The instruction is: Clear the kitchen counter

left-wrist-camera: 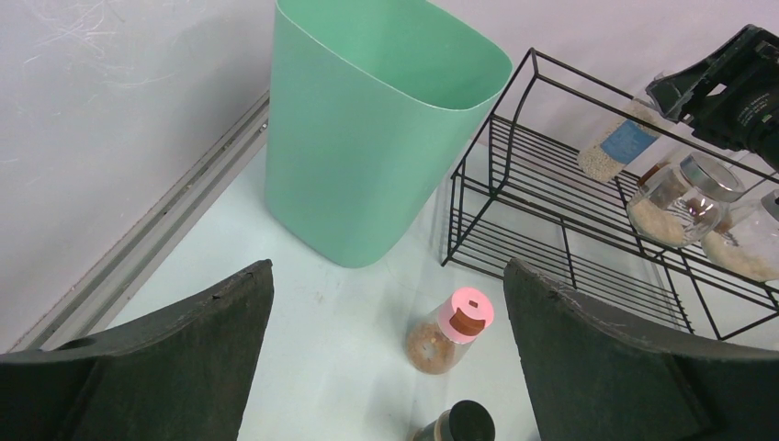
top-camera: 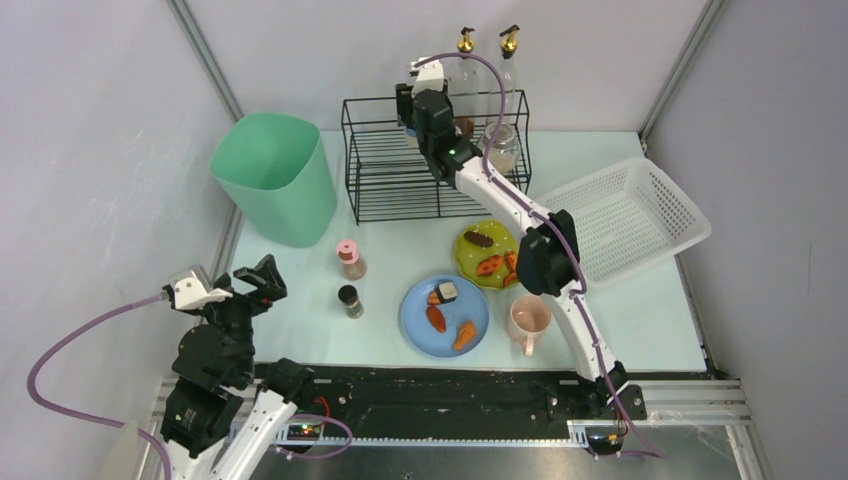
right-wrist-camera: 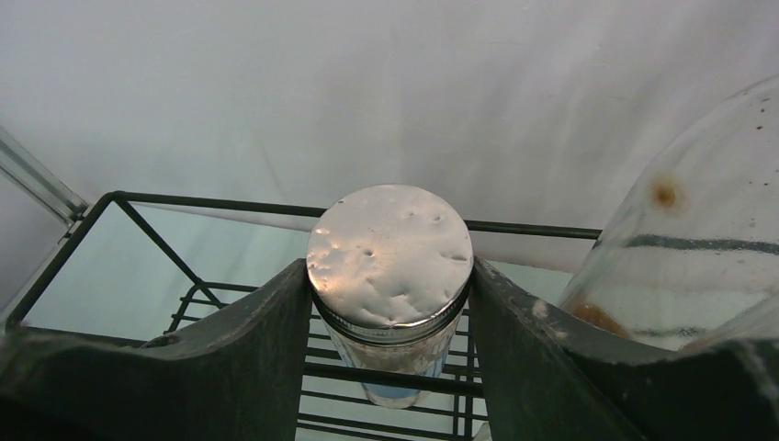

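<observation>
My right gripper [top-camera: 408,112] [right-wrist-camera: 390,308] is opening around a silver-lidded glass jar [right-wrist-camera: 390,248] [left-wrist-camera: 617,147] with a blue label. The jar is tilted at the top tier of the black wire rack [top-camera: 390,180]; whether the jar rests on the wires I cannot tell. My left gripper [top-camera: 262,283] [left-wrist-camera: 388,271] hangs open and empty above the front left of the kitchen counter [top-camera: 620,320]. Ahead of it stand a pink-lidded spice bottle [top-camera: 349,259] [left-wrist-camera: 450,331] and a black-lidded bottle [top-camera: 350,300] [left-wrist-camera: 464,424].
A green bin [top-camera: 275,175] stands left of the rack. Glass jars [top-camera: 503,150] and two oil bottles [top-camera: 466,60] sit at the rack's right end. A blue plate [top-camera: 415,320] and a yellow-green plate [top-camera: 462,250] hold food. A pink mug [top-camera: 528,320] and white basket [top-camera: 630,220] are right.
</observation>
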Controlling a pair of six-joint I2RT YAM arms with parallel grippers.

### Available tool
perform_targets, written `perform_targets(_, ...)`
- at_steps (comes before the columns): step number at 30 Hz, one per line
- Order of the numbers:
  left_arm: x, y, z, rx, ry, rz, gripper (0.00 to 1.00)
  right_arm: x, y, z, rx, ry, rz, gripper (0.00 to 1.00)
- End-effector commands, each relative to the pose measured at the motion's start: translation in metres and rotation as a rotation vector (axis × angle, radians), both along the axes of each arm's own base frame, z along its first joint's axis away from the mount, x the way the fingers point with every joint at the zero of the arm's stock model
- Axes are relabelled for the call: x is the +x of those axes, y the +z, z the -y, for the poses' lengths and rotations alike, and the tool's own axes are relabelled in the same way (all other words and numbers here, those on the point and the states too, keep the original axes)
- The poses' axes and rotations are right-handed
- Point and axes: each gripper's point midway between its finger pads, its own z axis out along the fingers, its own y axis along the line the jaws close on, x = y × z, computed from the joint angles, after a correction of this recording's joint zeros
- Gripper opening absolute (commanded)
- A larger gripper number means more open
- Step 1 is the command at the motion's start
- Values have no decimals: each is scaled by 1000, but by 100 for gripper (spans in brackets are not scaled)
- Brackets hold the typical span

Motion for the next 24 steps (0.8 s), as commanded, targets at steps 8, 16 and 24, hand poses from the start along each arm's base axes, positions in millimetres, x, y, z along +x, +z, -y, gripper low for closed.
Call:
perform_targets(8,0,5,-2,-18,12,26,98,-30,74,-7,68,44,105,73)
perform_targets(16,1,4,0,-16,4,23,98,-61,121,-4,9,10,201,83)
perform_targets(24,1,4,0,-14,7,22,98,-120,150,-13,-64,40,279,85)
